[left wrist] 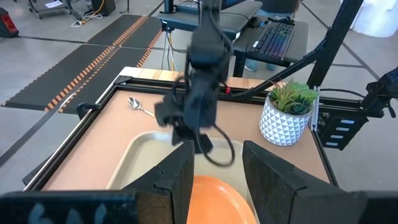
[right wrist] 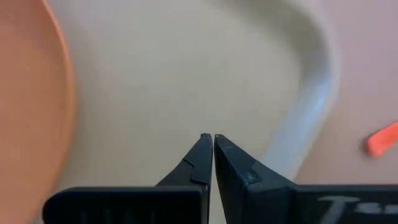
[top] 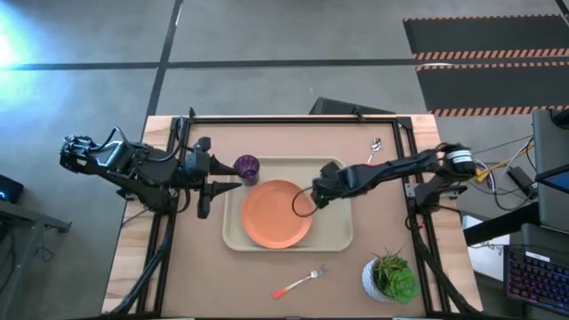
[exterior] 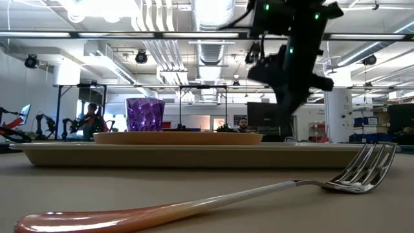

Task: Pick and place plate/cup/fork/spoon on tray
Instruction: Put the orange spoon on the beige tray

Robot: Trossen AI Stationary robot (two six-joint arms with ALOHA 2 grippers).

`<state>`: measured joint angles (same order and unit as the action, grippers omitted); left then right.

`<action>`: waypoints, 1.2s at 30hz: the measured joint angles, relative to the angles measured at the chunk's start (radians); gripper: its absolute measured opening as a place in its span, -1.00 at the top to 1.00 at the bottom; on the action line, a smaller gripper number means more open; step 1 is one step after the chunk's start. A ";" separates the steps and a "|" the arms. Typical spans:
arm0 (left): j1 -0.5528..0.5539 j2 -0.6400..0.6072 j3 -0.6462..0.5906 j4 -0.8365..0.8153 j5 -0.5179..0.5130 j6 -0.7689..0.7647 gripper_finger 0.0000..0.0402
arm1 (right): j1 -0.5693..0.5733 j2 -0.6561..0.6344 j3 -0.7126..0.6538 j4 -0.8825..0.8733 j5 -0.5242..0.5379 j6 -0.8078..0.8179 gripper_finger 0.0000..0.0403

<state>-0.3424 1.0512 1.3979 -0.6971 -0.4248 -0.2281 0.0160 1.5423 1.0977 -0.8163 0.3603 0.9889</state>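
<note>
The right arm stretches across from its side, elbow bent, its gripper [top: 317, 197] hanging over the tray [top: 338, 233] just beside the plate [top: 276, 213]; its fingers [right wrist: 202, 155] are pressed together on nothing. The left gripper [top: 216, 174] waits at the tray's edge, fingers [left wrist: 267, 174] apart. The plate lies in the tray, with the cup [top: 246, 167] at its far corner. The fork [top: 300, 282] lies on the table near the plant [top: 392, 276], the spoon [top: 374, 148] beyond the tray.

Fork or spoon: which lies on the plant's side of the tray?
The fork, beside the potted plant; the spoon lies beyond the tray's opposite edge.
</note>
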 joint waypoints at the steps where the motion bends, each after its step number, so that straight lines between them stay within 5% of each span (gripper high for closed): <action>1: 0.000 0.000 0.000 0.000 0.000 0.000 0.40 | -0.013 -0.033 -0.001 0.001 0.004 -0.013 0.96; 16: 0.000 0.000 0.000 -0.001 0.000 0.033 0.40 | -0.256 -0.339 -0.005 -0.172 -0.011 -0.069 0.87; 28: -0.001 -0.019 0.000 -0.002 0.000 0.034 0.40 | -0.366 -0.239 -0.010 -0.378 -0.073 0.108 0.40; 36: -0.001 -0.043 0.000 -0.057 0.001 0.031 0.40 | -0.437 -0.136 -0.037 -0.408 -0.139 0.201 0.28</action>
<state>-0.3433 1.0079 1.3981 -0.7540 -0.4240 -0.1967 -0.4212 1.4064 1.0608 -1.2241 0.2216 1.1903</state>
